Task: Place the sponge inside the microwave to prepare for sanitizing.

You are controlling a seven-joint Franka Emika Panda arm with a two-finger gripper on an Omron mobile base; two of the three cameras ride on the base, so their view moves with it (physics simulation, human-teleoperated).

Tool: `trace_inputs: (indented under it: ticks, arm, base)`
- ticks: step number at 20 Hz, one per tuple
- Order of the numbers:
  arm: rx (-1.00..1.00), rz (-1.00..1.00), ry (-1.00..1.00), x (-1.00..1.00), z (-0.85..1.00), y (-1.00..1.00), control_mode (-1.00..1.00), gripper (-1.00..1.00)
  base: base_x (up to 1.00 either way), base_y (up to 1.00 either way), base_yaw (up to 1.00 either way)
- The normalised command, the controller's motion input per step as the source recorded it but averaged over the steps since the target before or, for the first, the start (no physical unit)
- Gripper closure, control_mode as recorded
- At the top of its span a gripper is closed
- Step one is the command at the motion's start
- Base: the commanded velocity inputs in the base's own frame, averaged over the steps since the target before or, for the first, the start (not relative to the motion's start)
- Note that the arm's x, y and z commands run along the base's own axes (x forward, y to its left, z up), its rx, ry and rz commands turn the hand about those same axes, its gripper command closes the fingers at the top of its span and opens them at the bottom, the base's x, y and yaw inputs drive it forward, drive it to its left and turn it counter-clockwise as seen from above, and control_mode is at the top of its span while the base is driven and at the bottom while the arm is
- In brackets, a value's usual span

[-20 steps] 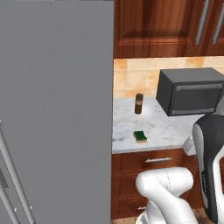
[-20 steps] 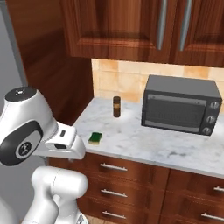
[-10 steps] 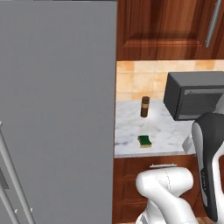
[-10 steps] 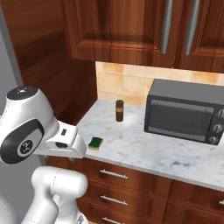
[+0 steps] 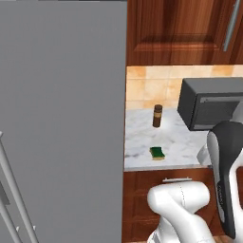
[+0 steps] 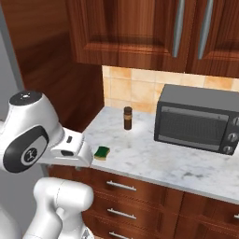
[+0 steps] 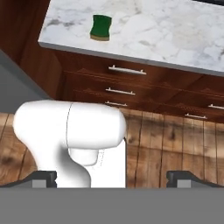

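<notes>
Marble counter (image 6: 154, 163), one sponge (image 6: 101, 152), one brown bottle (image 6: 127, 118), one microwave (image 6: 198, 124)

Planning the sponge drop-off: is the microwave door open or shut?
Shut: the microwave door sits flush across its front, dark window facing out, and the sponge lies outside on the counter.

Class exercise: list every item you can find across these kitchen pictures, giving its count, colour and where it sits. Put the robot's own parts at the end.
sponge: one, green with a lighter edge, flat near the counter's front left edge.
bottle: one, brown, upright behind the sponge, near the tiled wall.
microwave: one, dark grey, door closed, on the counter right of the bottle.
counter: one, white marble, over wooden drawers.
upper cabinets: dark wood, above the counter.
tall panel: one, grey, left of the counter.
hand: one, dark fingertips spread apart, holding nothing, up in front of the counter.
</notes>
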Motion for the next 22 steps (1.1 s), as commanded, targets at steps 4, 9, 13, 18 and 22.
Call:
trace_inputs:
  ticks: [4,9,13,18,22]
  arm:
    - [0.0,0.02,-0.04,0.48,0.0,0.0,-1.0,-1.0]
    - [0.02,-0.14,0.03,0.81,0.02,0.1,-1.0,-1.0]
    - [0.12,-0.16,0.05,0.76,-0.02,0.19,-1.0,-1.0]
    - [0.19,-0.01,0.0,0.7,-0.32,0.0,-1.0,-1.0]
    - [0.01,0.0,-0.1,0.5,-0.38,0.08,-1.0,-1.0]
  base:
    - [0.0,0.0,0.0]
    - [0.0,0.0,0.0]
    - [0.0,0.0,0.0]
    - [0.0,0.0,0.0]
    - [0.0,0.0,0.0]
